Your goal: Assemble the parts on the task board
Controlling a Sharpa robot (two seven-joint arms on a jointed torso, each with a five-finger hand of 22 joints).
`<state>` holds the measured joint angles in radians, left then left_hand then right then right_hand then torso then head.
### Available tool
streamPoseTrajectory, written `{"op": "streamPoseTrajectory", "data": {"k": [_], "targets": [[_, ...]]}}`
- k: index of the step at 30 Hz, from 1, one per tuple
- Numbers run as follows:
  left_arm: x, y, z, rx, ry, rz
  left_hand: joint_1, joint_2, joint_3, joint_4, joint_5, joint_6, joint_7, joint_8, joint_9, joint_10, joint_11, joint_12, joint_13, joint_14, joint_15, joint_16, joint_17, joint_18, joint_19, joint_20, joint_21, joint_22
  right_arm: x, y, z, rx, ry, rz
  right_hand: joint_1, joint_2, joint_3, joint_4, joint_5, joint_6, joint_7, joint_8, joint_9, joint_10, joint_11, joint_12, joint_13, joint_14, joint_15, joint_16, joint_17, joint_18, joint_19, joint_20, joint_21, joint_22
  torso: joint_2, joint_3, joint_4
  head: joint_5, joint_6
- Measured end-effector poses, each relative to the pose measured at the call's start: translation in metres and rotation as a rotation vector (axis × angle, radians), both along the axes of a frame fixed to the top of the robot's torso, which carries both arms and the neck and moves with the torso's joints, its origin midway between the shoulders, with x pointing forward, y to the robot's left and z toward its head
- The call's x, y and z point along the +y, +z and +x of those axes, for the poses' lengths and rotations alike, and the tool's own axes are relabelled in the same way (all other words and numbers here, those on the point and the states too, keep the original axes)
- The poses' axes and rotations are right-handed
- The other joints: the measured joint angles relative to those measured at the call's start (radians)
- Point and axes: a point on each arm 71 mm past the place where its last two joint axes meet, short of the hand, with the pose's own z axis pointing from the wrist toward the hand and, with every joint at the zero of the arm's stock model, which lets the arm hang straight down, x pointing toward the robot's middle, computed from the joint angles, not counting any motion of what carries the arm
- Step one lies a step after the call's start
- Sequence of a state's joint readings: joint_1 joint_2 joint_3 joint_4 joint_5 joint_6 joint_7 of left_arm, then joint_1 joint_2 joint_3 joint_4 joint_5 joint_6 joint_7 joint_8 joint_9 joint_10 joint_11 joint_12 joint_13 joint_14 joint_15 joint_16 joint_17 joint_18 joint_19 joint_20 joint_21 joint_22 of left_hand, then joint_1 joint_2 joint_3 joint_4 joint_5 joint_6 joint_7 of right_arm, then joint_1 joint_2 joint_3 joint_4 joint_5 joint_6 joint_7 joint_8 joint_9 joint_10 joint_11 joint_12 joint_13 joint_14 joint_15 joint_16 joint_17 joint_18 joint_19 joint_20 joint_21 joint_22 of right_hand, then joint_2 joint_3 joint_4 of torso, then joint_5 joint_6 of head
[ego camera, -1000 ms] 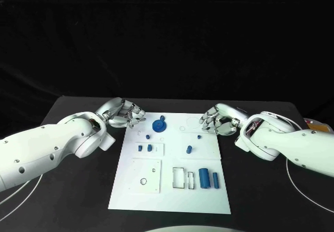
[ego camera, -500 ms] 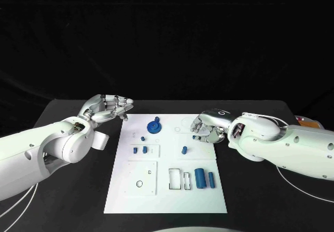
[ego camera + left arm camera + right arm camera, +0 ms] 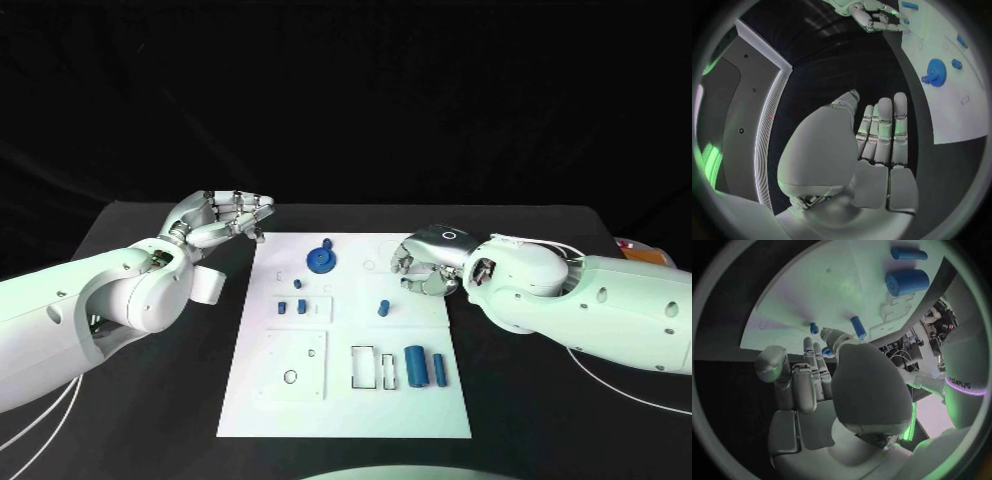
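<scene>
**Parts lie on the board, both hands off them**

The task board (image 3: 346, 395) lies mid-bench, bearing a blue gear (image 3: 320, 262) near its far edge, small blue pegs (image 3: 302, 307) at centre and two blue cylinders (image 3: 417, 366) nearer. The left hand (image 3: 219, 220) hovers beside the far left corner, fingers part curled, close together, holding nothing. The right hand (image 3: 423, 265) hangs over the right edge, fingers curled, empty. All sits on the black bench (image 3: 562, 400).
</scene>
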<state>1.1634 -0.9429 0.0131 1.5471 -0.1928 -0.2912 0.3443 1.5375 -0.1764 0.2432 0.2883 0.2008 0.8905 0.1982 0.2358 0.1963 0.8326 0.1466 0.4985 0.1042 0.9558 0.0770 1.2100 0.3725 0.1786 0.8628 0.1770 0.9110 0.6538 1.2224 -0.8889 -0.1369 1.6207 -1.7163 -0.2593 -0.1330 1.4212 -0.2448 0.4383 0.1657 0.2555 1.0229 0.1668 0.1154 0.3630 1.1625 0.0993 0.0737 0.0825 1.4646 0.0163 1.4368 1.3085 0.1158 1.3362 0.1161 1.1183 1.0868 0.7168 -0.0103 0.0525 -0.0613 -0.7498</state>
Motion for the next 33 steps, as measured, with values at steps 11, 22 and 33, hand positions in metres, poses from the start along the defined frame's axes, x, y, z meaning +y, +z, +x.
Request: {"op": "streamPoseTrajectory", "data": {"k": [11, 22, 33], "targets": [[0.0008, 0.0001, -0.0005, 0.006, 0.003, -0.008, 0.000, 0.000, 0.003, -0.003, 0.000, 0.000, 0.000, 0.000, 0.000, 0.000, 0.000, 0.000, 0.000, 0.000, 0.000, 0.000, -0.001, 0.000, 0.000, 0.000, 0.000, -0.001, -0.0014, -0.0054, -0.0001, 0.003, -0.010, -0.059, 0.000, 0.000, 0.006, -0.005, 0.000, 0.009, -0.002, 0.004, 0.004, 0.009, -0.002, 0.001, 0.001, 0.000, 0.000, 0.009, 0.000, 0.000, 0.007, 0.000, 0.015, 0.020, -0.001, 0.0012, -0.0010, 0.001, -0.006], [0.0012, 0.0000, -0.0005, 0.008, 0.005, -0.010, 0.000, 0.000, 0.006, 0.000, 0.000, 0.000, 0.000, 0.005, -0.001, -0.007, 0.000, 0.000, 0.000, 0.000, 0.000, 0.000, -0.001, 0.000, 0.000, 0.000, 0.000, -0.001, 0.0010, -0.0072, -0.0001, -0.004, -0.009, -0.078, -0.011, 0.011, 0.024, -0.008, -0.004, 0.023, -0.009, 0.012, 0.010, 0.029, -0.007, 0.005, 0.004, 0.000, 0.000, 0.014, 0.000, 0.000, 0.007, 0.000, 0.034, 0.041, -0.001, 0.0025, -0.0012, 0.002, -0.008], [0.0018, -0.0002, -0.0002, 0.009, 0.006, -0.010, 0.000, 0.000, 0.008, -0.003, 0.000, 0.000, 0.000, 0.005, -0.001, -0.007, 0.000, 0.000, 0.000, 0.000, 0.000, 0.000, -0.002, 0.000, 0.000, 0.000, 0.000, -0.002, 0.0027, -0.0080, 0.0007, -0.007, -0.013, -0.076, -0.009, 0.028, 0.050, -0.017, -0.018, 0.031, -0.017, 0.023, 0.019, 0.045, -0.012, 0.005, 0.006, 0.002, -0.003, 0.023, 0.000, 0.000, 0.011, -0.003, 0.052, 0.063, -0.001, 0.0019, -0.0007, 0.001, -0.011]]}}
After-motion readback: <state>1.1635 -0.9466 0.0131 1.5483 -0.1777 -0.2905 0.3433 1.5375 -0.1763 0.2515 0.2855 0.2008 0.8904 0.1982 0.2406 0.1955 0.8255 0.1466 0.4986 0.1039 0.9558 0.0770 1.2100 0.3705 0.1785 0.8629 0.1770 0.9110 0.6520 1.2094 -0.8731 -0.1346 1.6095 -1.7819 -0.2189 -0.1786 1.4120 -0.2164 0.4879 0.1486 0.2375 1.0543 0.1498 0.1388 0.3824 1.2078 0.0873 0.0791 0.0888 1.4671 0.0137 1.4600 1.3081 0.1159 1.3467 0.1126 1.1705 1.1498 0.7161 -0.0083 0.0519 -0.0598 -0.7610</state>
